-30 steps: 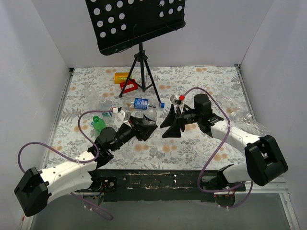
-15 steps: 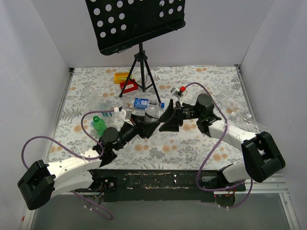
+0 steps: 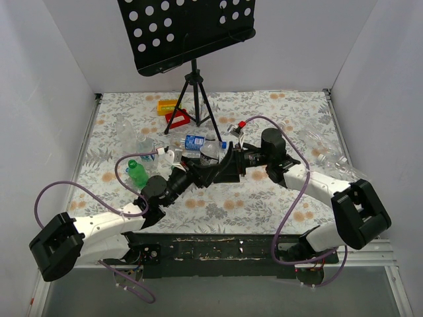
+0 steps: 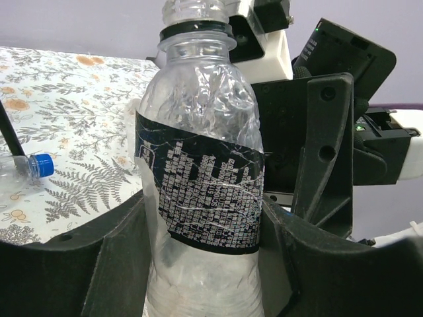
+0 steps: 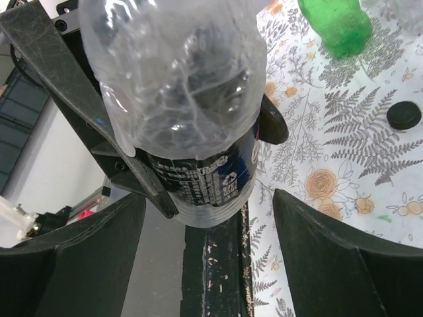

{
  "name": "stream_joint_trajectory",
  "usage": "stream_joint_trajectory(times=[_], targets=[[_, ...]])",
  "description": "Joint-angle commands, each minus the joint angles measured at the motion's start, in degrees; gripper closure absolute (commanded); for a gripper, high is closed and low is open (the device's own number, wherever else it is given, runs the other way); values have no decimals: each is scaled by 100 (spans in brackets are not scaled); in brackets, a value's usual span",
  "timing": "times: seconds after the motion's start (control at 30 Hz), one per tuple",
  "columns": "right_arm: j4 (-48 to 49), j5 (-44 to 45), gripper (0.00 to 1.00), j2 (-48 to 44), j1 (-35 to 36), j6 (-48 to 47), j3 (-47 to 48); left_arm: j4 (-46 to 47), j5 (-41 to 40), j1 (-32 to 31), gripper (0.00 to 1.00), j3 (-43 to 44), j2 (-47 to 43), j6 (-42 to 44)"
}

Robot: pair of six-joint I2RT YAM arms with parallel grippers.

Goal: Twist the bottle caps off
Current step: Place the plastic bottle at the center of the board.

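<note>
A: Where is the bottle sitting right now?
B: The left gripper (image 4: 201,205) is clamping the clear bottle (image 4: 198,119) by its black-labelled body, over the middle of the floral table (image 3: 264,198), with the neck (image 4: 196,30) pointing up past the right gripper (image 5: 209,197).
A: And that one?
B: Its jaws are standing wide, beside the bottle's body with nothing between them. The neck is running out of frame, so I cannot tell whether a cap is sitting on it.
A: What is worrying you?
B: Closing here would be gripping air, not a cap. The left hold is on thin, crumpled plastic, so a twist could be spinning the whole bottle. And the grippers are crowding each other; a misjudged reach could be knocking them together.
</note>
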Motion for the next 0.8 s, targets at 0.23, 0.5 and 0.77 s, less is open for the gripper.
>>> stream_joint_trajectory(times=[0.23, 0.5, 0.77], targets=[[1702, -362, 55, 290, 96, 1293, 71, 662, -331, -217, 87, 182, 378, -218], [-1208, -704, 27, -52, -158, -1643, 500, 84, -436, -226, 87, -11, -315, 360], [-2050, -1154, 18, -545, -660, -2961, 1053, -893, 239, -208, 87, -214, -1362, 792]])
